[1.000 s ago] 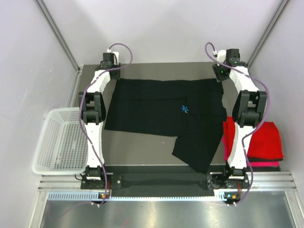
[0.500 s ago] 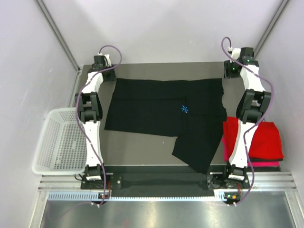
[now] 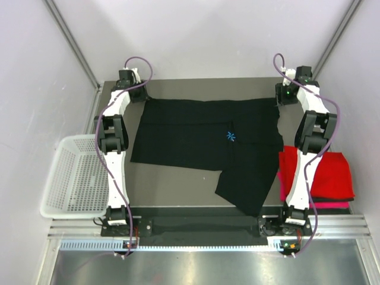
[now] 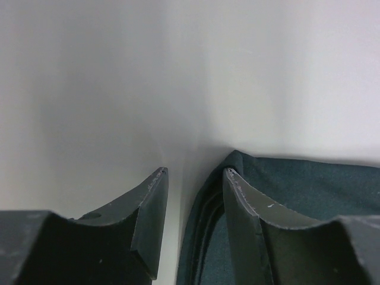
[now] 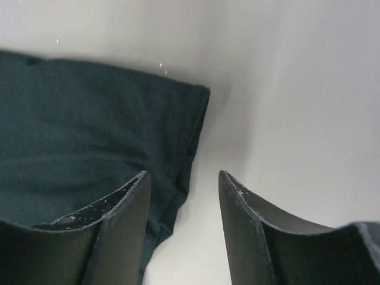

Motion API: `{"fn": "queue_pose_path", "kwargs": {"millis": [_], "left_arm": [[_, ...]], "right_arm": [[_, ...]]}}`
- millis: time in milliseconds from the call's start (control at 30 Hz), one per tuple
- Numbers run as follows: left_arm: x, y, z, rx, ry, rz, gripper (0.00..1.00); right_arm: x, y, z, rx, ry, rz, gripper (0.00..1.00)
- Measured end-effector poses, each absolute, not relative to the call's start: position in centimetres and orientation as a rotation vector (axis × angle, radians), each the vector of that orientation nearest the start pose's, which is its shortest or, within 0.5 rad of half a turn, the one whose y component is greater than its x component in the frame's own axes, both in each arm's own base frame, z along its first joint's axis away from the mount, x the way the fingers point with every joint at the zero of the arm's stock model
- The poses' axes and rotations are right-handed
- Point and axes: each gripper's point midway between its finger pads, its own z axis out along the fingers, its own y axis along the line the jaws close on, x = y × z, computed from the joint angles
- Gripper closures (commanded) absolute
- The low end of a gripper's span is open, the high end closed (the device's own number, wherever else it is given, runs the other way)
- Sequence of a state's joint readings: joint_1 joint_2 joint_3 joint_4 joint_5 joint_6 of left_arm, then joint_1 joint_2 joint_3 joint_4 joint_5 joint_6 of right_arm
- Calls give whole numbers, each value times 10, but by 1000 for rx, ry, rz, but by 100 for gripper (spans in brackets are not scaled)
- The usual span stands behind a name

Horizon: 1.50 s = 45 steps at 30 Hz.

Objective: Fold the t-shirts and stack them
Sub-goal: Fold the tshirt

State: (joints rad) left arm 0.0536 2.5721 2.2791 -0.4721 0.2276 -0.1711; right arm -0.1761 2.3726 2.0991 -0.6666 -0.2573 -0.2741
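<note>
T-shirts lie in two places on the surface [image 3: 178, 184]. The black t-shirt [image 3: 196, 133] is spread flat across the middle and far part. Its far edge runs straight from the left arm to the right arm. One flap on the right side reaches down toward the near edge. A small light-blue mark [image 3: 231, 136] shows right of the shirt's centre.

At the right edge of the surface sits the folded red t-shirt [image 3: 331, 171]. It rests on the magenta t-shirt [image 3: 332, 205], which shows only as a thin strip along the red one's near side. The red shirt lies just beside the black one's right edge. The right arm crosses over the red shirt, right of that seam, and the two appear to touch.

Both arms are stretched to the far corners of the black t-shirt. The left tool [image 4: 193, 172] hangs low at the far left corner with its fingers [image 4: 151, 202] spread and nothing between them. The hemmed edge of the cloth lies beneath its right finger and the bare surface under its left.

The right tool [image 5: 183, 175] is likewise parted and gripping nothing. It sits above the far right corner, with the cloth's corner under its left finger and partly in the gap.

A white mesh basket [image 3: 74, 178] stands off the surface's left edge, well apart from the shirts.
</note>
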Motion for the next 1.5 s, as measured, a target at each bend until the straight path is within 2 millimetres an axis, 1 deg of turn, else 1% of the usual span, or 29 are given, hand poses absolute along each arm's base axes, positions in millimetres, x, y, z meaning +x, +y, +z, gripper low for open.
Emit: {"fn": "queue_pose_path", "kwargs": {"millis": [33, 167, 333, 400, 633, 733, 1067, 1133, 1333, 1400, 1500], "left_arm": [[643, -12, 44, -150, 2329, -325, 56], [643, -12, 43, -152, 2327, -326, 58], [641, -10, 48, -156, 2326, -310, 57], [641, -10, 55, -155, 2316, -306, 55], [645, -9, 90, -143, 2251, -303, 55], [647, -9, 95, -140, 2238, -302, 56], [644, -7, 82, -128, 2263, -281, 57], [644, -7, 75, -127, 2273, -281, 57], [640, -9, 43, -128, 2327, -283, 58], [642, -11, 45, -118, 2319, -286, 59], [646, -12, 44, -105, 2313, -284, 64]], "right_arm": [[570, -67, 63, -223, 2468, 138, 50], [569, -64, 62, -222, 2471, 152, 50], [569, -63, 62, -224, 2469, 161, 50], [569, -62, 62, -223, 2469, 167, 50], [564, -58, 52, -219, 2484, 195, 49], [562, -58, 48, -219, 2495, 199, 49], [562, -58, 48, -219, 2492, 198, 49], [562, -58, 48, -219, 2493, 198, 49], [562, -58, 48, -219, 2492, 198, 49], [562, -58, 48, -219, 2492, 198, 49], [562, -58, 48, -219, 2492, 198, 49]]}}
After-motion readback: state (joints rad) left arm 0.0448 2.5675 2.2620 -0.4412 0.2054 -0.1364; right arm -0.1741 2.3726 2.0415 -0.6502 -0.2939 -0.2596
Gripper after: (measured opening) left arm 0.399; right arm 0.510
